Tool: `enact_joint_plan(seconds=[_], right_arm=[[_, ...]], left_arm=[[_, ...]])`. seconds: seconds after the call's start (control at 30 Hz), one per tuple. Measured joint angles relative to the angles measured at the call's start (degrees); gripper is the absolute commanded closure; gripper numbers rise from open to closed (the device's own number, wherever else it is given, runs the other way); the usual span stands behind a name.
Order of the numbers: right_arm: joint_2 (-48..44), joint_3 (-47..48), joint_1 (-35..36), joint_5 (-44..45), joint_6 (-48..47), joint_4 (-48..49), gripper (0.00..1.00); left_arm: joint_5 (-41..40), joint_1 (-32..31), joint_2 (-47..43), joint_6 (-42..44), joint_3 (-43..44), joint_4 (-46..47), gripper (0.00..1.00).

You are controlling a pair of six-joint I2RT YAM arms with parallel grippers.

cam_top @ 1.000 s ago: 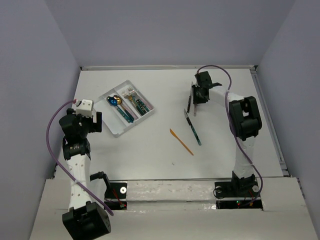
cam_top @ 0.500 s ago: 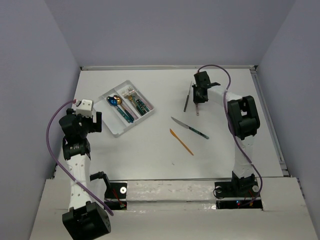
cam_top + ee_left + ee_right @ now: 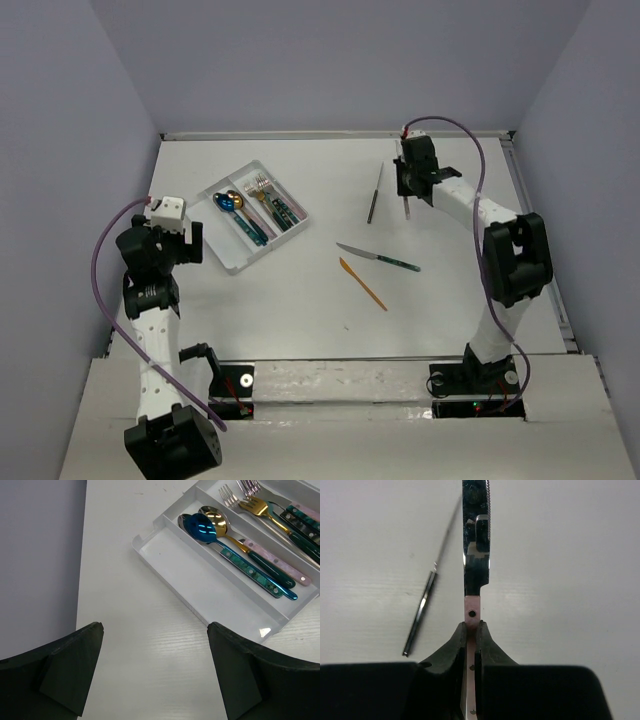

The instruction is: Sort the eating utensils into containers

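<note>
The clear three-compartment tray (image 3: 233,258) lies at the left and holds blue (image 3: 202,527) and gold (image 3: 216,519) spoons in its middle slot and several forks (image 3: 252,502) in the far slot; its near slot (image 3: 170,550) is bare. My left gripper (image 3: 192,243) is open and empty just left of the tray. My right gripper (image 3: 405,190) at the far right is shut on a pink-handled knife (image 3: 476,565), blade pointing away. A slim dark utensil (image 3: 374,192) lies just left of it. A teal-handled knife (image 3: 377,258) and an orange utensil (image 3: 362,283) lie mid-table.
Grey walls close in the table on three sides, with a raised rim (image 3: 330,134) along the back edge close behind my right gripper. The arm bases stand at the near edge.
The teal-handled knife turned to lie more crosswise mid-table. The dark utensil now lies free on the table. My right gripper rose with the pink-handled knife.
</note>
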Motion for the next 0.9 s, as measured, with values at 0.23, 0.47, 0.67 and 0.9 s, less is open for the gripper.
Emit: enact_joint_plan(seconds=[0.23, 0.47, 0.67, 0.9], right_arm=[[-5.99, 5.60, 12.98, 3.80, -4.74, 10.05, 1.00], [-1.51, 11.74, 26.56, -1.01, -5.16, 13.94, 1.00], [-2.60, 8.61, 26.47, -4.70, -2.14, 19.45, 1.00], [-0.15, 8.41, 37.77, -10.27, 0.17, 31.54, 1.00]], left_arm=[[1.62, 0.00, 0.00, -0.04, 3.78, -1.42, 0.01], [4.20, 0.00, 0.33, -0.04, 9.70, -4.76, 0.01], [10.71, 0.00, 0.55, -1.55, 11.04, -5.97, 0.04], [23.19, -0.02, 2.12, -6.64, 17.79, -5.57, 0.02]])
